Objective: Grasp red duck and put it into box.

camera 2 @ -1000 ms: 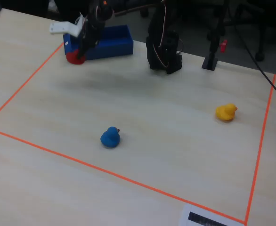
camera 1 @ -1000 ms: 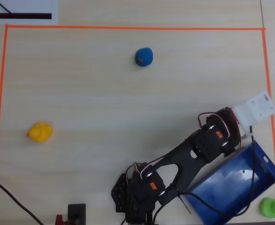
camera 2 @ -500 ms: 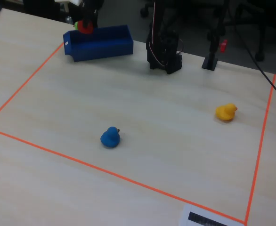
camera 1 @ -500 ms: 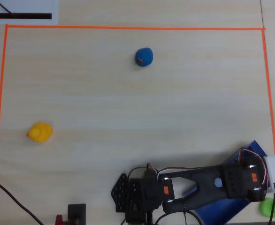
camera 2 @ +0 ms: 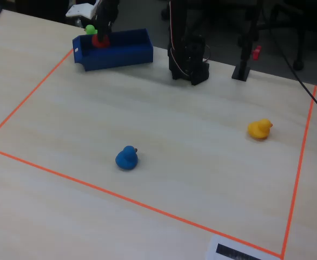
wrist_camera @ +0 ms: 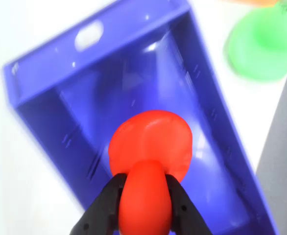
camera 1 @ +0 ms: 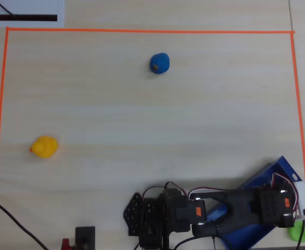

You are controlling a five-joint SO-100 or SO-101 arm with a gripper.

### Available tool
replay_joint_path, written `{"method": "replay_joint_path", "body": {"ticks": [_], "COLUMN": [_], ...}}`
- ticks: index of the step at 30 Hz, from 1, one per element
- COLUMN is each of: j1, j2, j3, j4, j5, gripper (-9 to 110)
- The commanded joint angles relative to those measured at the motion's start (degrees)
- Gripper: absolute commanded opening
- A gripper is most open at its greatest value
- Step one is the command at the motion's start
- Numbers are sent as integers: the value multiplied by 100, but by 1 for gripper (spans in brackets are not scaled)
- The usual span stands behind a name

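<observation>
claw (wrist_camera: 146, 208) grips red duck (wrist_camera: 151, 147) above box (wrist_camera: 109, 88); overhead, arm hides the duck.

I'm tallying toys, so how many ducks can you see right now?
4: red duck in the gripper over the box; green duck beside the box; blue duck; yellow duck.

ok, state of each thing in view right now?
red duck: clamped in the gripper, held over the box
gripper: shut on the red duck
box: open-topped, nothing seen lying inside
green duck: on the table outside the box
blue duck: on the table, untouched
yellow duck: on the table, untouched
</observation>
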Motion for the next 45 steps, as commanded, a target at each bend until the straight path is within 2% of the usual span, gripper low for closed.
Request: {"method": "replay_joint_path", "body": {"ticks": [1,5,9,19,22,26,29,32,34,38,45], "j1": [176,220,237,105,53,-308,-1028,-2101,-2909,-4693,-7216], "j2": [-193,-334,-299,-79,79,457,844,1345,1872,3182,6319], "j3": [-26,88,167,35,18,-299,-747,-993,-800,580,4359], "j4": [-466,-835,-800,-492,-510,-659,-554,-554,-396,466,853], "j5": [-141,-149,-325,-237,-18,844,1626,2312,2417,1415,729], "gripper": [0,0,11,24,24,22,19,8,3,0,0]}}
